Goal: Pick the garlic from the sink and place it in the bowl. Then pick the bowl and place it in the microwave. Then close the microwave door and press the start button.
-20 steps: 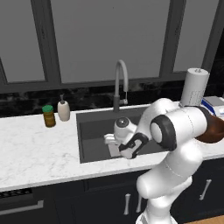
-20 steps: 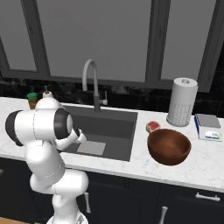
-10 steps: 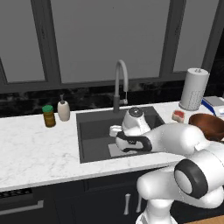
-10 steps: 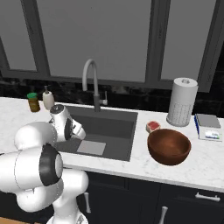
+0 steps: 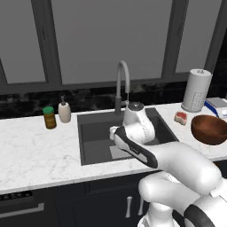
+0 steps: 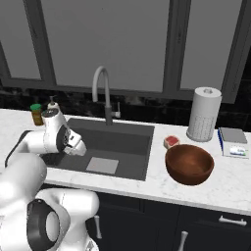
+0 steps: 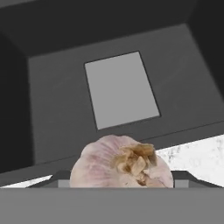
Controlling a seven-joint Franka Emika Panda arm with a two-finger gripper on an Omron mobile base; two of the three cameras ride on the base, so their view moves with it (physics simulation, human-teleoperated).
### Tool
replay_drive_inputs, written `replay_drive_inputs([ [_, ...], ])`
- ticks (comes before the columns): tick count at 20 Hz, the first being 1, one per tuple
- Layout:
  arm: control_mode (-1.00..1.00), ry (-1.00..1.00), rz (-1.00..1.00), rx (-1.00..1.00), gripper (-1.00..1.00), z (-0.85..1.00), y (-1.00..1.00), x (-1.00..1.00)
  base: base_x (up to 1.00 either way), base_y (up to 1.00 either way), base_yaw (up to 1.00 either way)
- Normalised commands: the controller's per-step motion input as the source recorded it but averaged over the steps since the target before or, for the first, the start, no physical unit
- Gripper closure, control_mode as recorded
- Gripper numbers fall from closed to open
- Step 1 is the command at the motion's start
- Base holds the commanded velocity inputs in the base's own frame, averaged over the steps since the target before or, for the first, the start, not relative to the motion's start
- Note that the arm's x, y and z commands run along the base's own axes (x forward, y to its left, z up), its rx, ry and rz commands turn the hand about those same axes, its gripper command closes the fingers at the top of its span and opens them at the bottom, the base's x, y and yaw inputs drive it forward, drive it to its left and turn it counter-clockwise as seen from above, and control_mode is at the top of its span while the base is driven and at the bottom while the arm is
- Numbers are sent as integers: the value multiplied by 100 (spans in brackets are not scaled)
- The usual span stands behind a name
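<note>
Claw holding the garlic above the sink, first step in hand.

The claw (image 7: 121, 186) grips the garlic (image 7: 121, 162): in the hand view the bulb sits between the two finger tips, close to the camera, with the sink (image 7: 57, 118) floor and its lighter drain plate (image 7: 120, 89) well below it. In the right base view the hand (image 6: 73, 143) is raised over the left part of the basin, near the front rim. The bowl (image 6: 189, 164) stands on the counter to the right of the sink, beside the paper towel roll (image 6: 204, 113) and a small red-and-white block (image 6: 171, 141); it appears empty. Judgement: the pick is done, the placing is not. The next move calls for carrying the bulb rightward across the basin, clear of the faucet (image 6: 102, 93), to a point over the bowl's opening, then lowering before release so the bulb does not bounce out.
</note>
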Motion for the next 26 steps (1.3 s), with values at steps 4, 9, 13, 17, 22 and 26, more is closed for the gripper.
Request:
replay_drive_inputs([
  [4,-100,-11,0,0,100,59,-69,-66,0,0,0],
  [9,-100,-1,0,0,100,38,-98,-32,0,0,0],
  [13,-100,0,0,0,100,52,-100,-16,0,0,0],
  [17,-100,0,-4,0,100,71,-100,-3,0,0,0],
  [22,-100,1,-13,0,100,57,-98,0,0,0,0],
  [26,-100,3,-13,3,100,47,-87,0,0,0,0],
])
